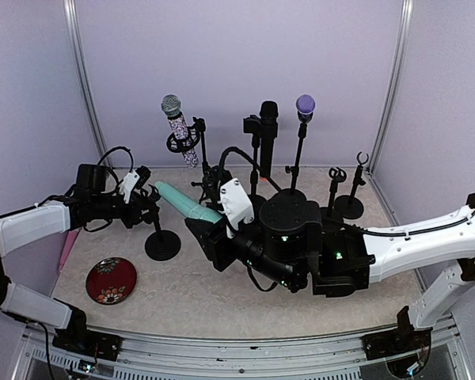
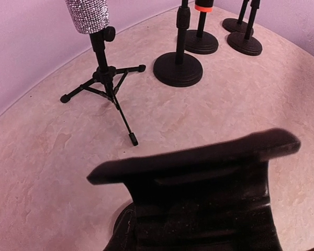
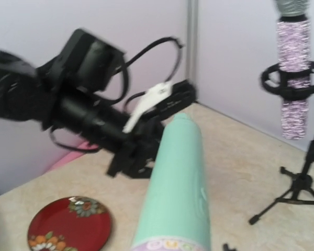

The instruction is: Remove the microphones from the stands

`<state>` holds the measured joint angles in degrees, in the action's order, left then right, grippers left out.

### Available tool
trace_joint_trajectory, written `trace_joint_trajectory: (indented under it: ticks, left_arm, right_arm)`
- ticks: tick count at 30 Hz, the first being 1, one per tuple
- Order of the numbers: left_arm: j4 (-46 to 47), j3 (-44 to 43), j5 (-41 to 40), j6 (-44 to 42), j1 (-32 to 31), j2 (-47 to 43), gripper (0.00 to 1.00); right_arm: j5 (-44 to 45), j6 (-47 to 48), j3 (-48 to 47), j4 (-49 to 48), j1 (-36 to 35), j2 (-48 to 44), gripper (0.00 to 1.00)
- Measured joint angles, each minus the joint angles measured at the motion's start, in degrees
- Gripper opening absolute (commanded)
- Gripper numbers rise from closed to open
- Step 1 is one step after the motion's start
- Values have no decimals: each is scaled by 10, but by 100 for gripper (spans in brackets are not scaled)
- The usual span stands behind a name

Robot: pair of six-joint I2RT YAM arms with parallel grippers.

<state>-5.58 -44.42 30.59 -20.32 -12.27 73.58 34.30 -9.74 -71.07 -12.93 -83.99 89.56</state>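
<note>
My right gripper (image 1: 211, 224) is shut on a mint-green microphone (image 1: 182, 203), holding it slanted above the table with its narrow end pointing left. In the right wrist view the microphone (image 3: 178, 188) fills the middle, and its tip ends just short of the left arm's fingers (image 3: 133, 157). My left gripper (image 1: 148, 203) is shut on the post of a black stand (image 1: 161, 244) with a round base. The stand's black clip (image 2: 199, 178) fills the left wrist view. No green shows in the clip.
At the back stand a glitter microphone on a tripod (image 1: 180, 131), a black microphone (image 1: 267, 119), a purple-headed one (image 1: 305, 104) and two bare stands (image 1: 350, 190). A red flowered plate (image 1: 111, 279) lies front left, with a pink object (image 1: 67, 249) by the left wall.
</note>
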Motion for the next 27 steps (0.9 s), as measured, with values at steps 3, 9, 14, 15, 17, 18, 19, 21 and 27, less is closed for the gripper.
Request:
trace_joint_trajectory:
  ticks: [3, 9, 14, 15, 17, 18, 19, 21, 27]
  left_arm:
    - [-17, 0, 25, -2, 0, -8, 60]
    - [-83, -28, 81, -13, -2, -31, 99]
    - [-174, -76, 78, -75, 0, -63, 99]
    - [-199, -87, 76, -99, 2, -73, 99]
    - [-245, -101, 72, -149, 7, -98, 99]
    - [-267, -104, 70, -174, 9, -114, 99]
    - [-283, -105, 69, -196, 10, -129, 99]
    - [-330, -105, 68, -250, 10, -164, 99]
    - [-450, -124, 69, -366, -4, -195, 97]
  right_arm:
    - [10, 0, 4, 4, 2, -7, 0]
    - [11, 0, 9, 33, 5, -7, 0]
    - [-33, -4, 5, 54, 12, -7, 0]
    - [-47, -5, 2, 62, 15, -6, 0]
    - [-80, -9, -9, 77, 23, -3, 0]
    - [-98, -13, -16, 87, 29, 0, 0]
    - [-116, -18, -24, 95, 36, 3, 0]
    - [-155, -25, -43, 109, 50, 16, 0]
    - [-254, -48, -109, 137, 84, 87, 0]
